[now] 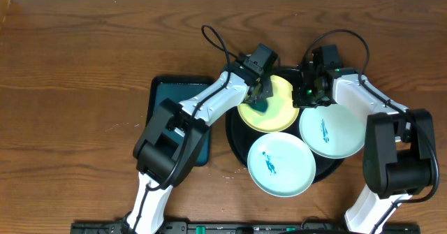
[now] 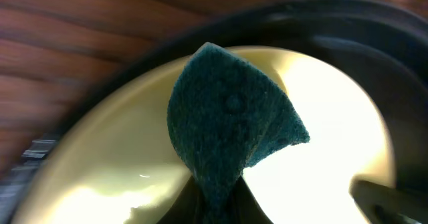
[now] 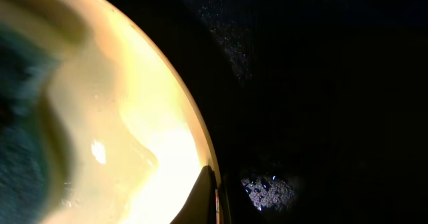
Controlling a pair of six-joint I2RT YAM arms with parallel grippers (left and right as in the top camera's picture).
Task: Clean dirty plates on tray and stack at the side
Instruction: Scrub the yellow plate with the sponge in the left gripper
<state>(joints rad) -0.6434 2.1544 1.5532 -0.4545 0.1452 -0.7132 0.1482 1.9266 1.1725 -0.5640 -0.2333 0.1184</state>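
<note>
One teal sponge [image 2: 227, 117] is pinched by the left gripper [image 1: 262, 98] against the yellow plate [image 1: 283, 113], whose rim is clamped by the right gripper [image 1: 306, 98].

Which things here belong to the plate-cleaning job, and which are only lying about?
Job in hand:
- yellow plate
- two mint plates
- black tray
- sponge, held in the left claw

Lying about:
- teal rectangular tray, unused at present
- wooden table
</note>
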